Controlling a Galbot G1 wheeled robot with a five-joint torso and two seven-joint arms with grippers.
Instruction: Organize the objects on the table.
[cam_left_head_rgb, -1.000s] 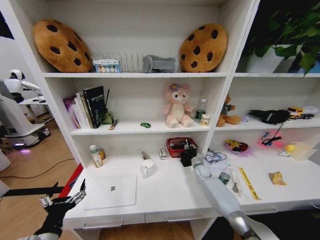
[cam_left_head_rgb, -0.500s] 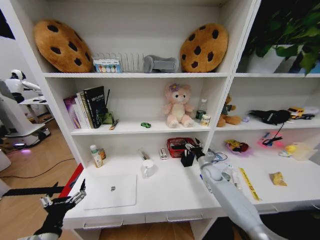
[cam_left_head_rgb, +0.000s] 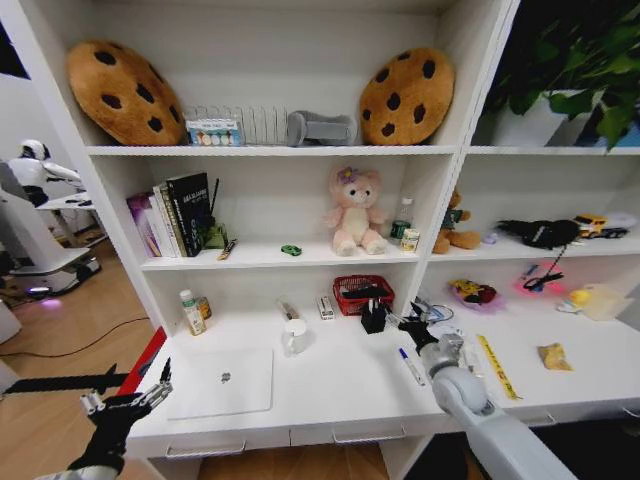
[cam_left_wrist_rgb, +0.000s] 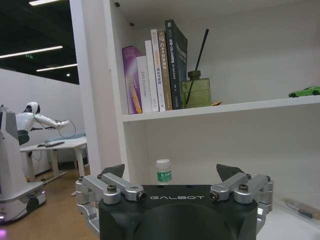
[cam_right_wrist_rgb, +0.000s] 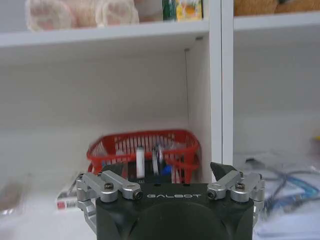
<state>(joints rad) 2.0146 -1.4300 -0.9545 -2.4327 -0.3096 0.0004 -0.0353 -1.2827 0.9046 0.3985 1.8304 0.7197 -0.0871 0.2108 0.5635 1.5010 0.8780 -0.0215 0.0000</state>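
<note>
Head view has the right gripper (cam_left_head_rgb: 412, 319) over the table (cam_left_head_rgb: 340, 385), just right of a black holder (cam_left_head_rgb: 374, 317) and near a red basket (cam_left_head_rgb: 362, 292) at the back of the desk. Its fingers (cam_right_wrist_rgb: 224, 172) are spread with nothing between them, and the basket (cam_right_wrist_rgb: 145, 150) sits straight ahead of them in the right wrist view. A blue pen (cam_left_head_rgb: 411, 365) lies on the table close beside the right arm. The laptop (cam_left_head_rgb: 222, 381) lies closed and flat on the table's left part, with a white cup (cam_left_head_rgb: 295, 336) by its back right corner. A green car (cam_left_head_rgb: 291, 250) sits on the shelf above, near a pink plush (cam_left_head_rgb: 353, 210). The left gripper (cam_left_head_rgb: 128, 401) hangs off the table's left front corner, its fingers (cam_left_wrist_rgb: 114, 170) wide apart and empty.
</note>
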